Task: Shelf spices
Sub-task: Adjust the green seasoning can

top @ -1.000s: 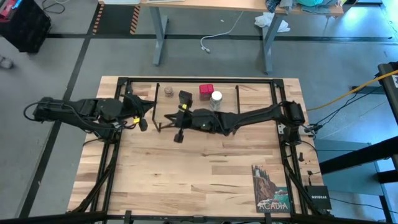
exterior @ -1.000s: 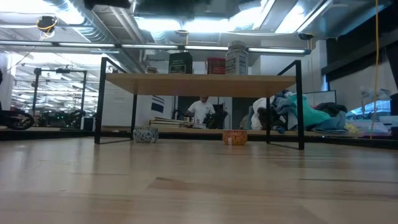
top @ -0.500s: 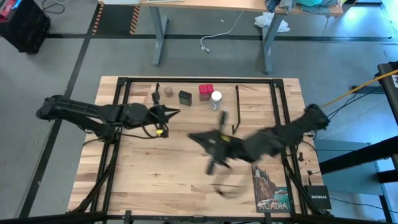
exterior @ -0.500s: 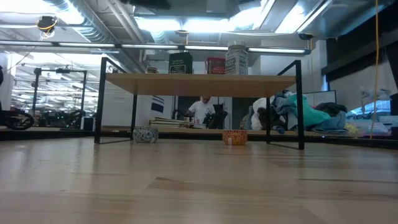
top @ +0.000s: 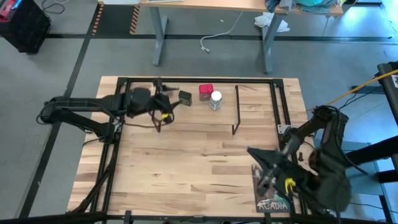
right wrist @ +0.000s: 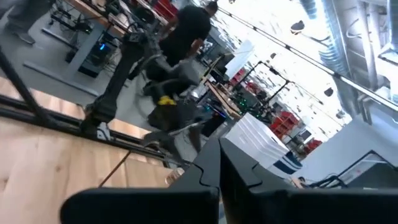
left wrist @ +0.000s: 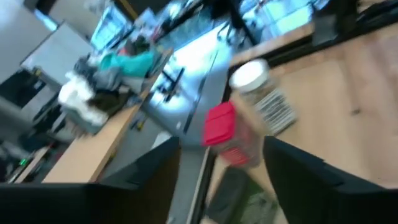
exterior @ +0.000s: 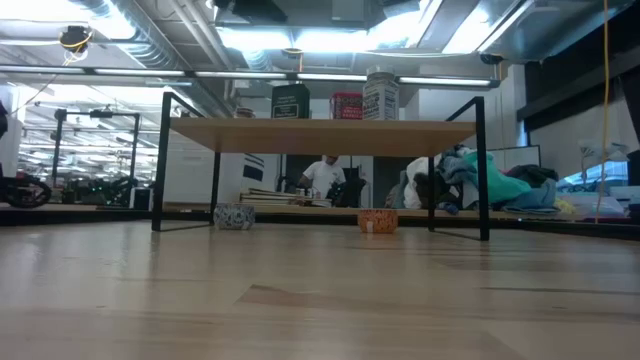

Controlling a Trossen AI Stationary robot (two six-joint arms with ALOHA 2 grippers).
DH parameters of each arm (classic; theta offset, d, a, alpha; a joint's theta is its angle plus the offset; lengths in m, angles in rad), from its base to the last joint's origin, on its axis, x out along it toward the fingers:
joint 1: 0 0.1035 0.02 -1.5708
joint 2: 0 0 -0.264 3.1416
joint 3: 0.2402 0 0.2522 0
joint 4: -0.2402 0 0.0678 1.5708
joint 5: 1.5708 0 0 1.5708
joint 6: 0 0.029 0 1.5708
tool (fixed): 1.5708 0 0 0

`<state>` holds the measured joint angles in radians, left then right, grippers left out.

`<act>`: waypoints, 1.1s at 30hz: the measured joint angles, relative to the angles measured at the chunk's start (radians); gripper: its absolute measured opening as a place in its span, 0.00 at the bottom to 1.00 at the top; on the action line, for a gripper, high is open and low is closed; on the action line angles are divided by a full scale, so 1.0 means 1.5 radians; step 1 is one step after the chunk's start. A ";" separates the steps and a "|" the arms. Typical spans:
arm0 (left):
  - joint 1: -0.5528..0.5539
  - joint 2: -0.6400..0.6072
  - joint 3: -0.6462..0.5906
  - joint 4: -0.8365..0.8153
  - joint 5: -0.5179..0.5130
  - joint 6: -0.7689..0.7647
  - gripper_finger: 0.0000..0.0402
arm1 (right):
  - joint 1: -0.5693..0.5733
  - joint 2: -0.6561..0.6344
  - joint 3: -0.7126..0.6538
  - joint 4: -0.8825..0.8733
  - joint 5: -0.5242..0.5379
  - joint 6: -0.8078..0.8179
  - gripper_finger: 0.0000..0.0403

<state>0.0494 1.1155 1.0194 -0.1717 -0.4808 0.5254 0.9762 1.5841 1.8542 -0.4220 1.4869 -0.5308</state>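
Observation:
The shelf [exterior: 320,135] stands at the table's far middle on black wire legs, its plank [top: 199,117] seen from above. On it rest a dark square tin [top: 185,96], a red square tin [top: 206,91] and a white-capped clear jar [top: 216,99], each on its base. A tiny jar [exterior: 244,112] shows at the shelf's left end in the low view; my left arm hides it from above. My left gripper [top: 174,101] hovers open over that end, with the tins [left wrist: 221,134] and the jar [left wrist: 258,93] ahead of its fingers. My right gripper [top: 252,151] is shut and holds nothing, high over the near right.
A postcard lettered ACADIA [top: 272,191] lies at the table's near right, under my right arm. Black frame rails [top: 118,134] run along the table's sides. Two small bowls [exterior: 234,216] [exterior: 377,221] show between the shelf's legs. A person [exterior: 325,176] sits far behind.
My right gripper has swung away from the shelf toward the table's near right corner, rising and staying shut. My left gripper has gone toward the shelf's left end, rolled about its own line, and opened. The spices have stayed where they were.

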 joint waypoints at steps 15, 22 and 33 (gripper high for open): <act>0.140 0.253 0.326 -0.418 0.044 -0.002 0.67 | 0.070 0.001 -0.001 -0.510 0.025 0.500 0.00; 0.188 0.318 0.422 -0.558 0.149 -0.001 0.66 | 0.088 0.001 -0.001 -0.510 0.027 0.499 0.00; 0.218 0.346 0.437 -0.610 0.263 -0.007 0.66 | 0.087 0.001 -0.001 -0.512 0.026 0.499 0.00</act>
<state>0.3759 1.6344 1.6749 -1.0865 -0.0858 0.5152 1.1065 1.5856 1.8530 -1.1894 1.5257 0.2173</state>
